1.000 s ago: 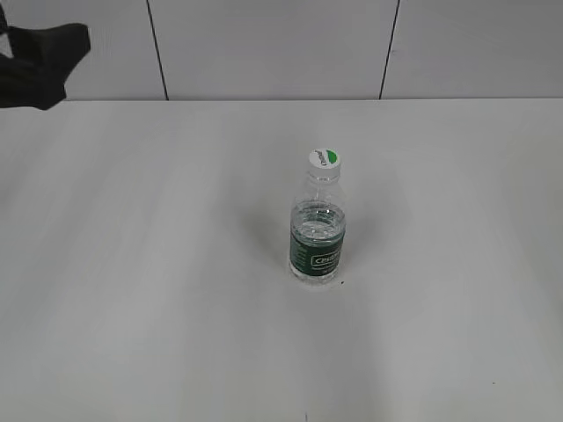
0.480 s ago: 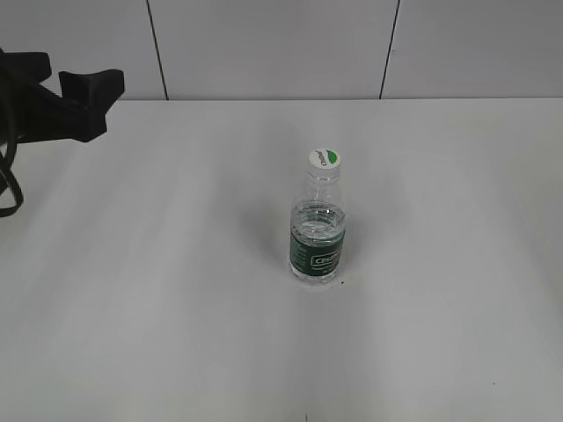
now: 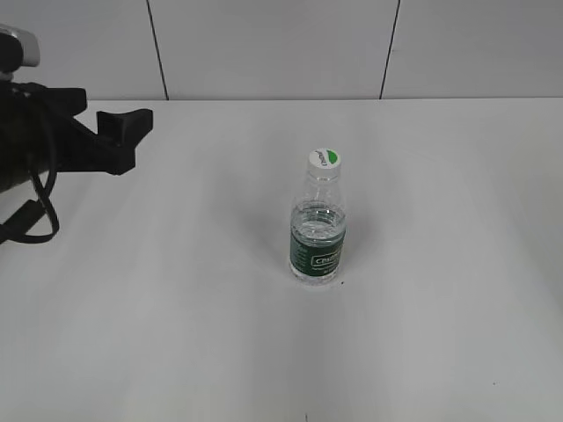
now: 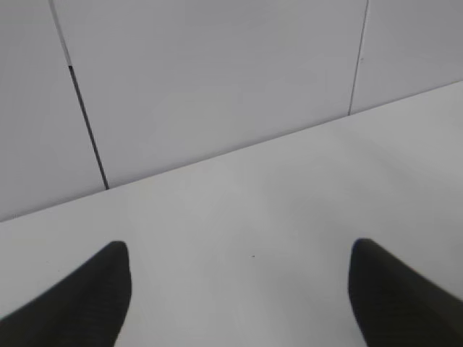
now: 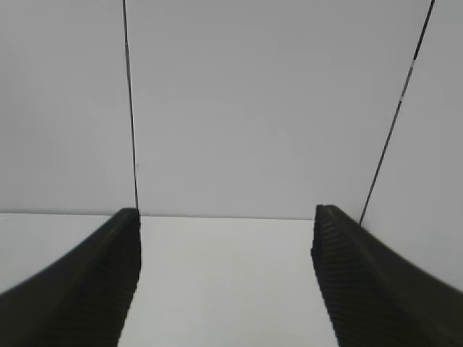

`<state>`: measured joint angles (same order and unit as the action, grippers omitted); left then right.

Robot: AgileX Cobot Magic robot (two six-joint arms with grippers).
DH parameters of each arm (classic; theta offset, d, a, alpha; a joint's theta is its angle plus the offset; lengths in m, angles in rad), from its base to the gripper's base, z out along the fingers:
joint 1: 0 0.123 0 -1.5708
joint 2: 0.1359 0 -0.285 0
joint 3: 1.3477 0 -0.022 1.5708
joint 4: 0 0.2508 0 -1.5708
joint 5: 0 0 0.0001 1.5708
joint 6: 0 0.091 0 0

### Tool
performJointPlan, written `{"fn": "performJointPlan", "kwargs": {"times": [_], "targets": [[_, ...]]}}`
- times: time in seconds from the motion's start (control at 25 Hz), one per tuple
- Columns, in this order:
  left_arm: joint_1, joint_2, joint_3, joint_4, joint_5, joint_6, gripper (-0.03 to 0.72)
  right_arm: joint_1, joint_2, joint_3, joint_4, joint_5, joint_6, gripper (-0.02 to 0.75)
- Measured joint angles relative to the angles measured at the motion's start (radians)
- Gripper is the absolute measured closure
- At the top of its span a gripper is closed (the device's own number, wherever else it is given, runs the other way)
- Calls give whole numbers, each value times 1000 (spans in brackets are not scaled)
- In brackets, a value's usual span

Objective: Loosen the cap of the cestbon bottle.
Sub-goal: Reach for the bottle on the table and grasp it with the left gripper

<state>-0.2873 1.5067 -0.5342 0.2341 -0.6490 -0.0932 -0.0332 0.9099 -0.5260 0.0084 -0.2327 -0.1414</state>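
Observation:
The cestbon bottle (image 3: 318,233) stands upright near the middle of the white table, clear plastic with a dark green label band. Its white cap (image 3: 323,159) with a green patch sits on the neck. My left gripper (image 3: 123,136) is open and empty at the far left of the exterior view, well left of the bottle and above the table. In the left wrist view its two dark fingers (image 4: 239,264) are spread wide over bare table; the bottle is out of that view. My right gripper (image 5: 226,231) is open and empty, shown only in its wrist view, facing the wall.
The white table (image 3: 176,308) runs back to a wall of pale panels with dark seams (image 3: 157,48). A black cable (image 3: 35,215) hangs from the left arm at the left edge.
My left arm has moved to the right into the exterior view, toward the bottle. The bottle and cap have not moved.

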Motion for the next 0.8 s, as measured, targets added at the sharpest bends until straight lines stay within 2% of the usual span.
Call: {"fn": "performJointPlan", "kwargs": {"times": [0.16, 0.28, 0.4, 0.56, 0.8], "targets": [[0, 71, 0, 86, -71, -98, 129, 0, 73, 0, -1, -36, 1, 175], [0, 141, 0, 215, -165, -152, 129, 0, 115, 0, -8, -43, 14, 175], [0, 210, 0, 340, -254, -165, 131, 0, 147, 0, -87, -30, 60, 175], [0, 296, -1, 429, -349, -169, 136, 0, 161, -19, -168, 94, 125, 175], [0, 417, -1, 547, -488, -172, 138, 0, 161, -63, -169, 252, 141, 175]]}}
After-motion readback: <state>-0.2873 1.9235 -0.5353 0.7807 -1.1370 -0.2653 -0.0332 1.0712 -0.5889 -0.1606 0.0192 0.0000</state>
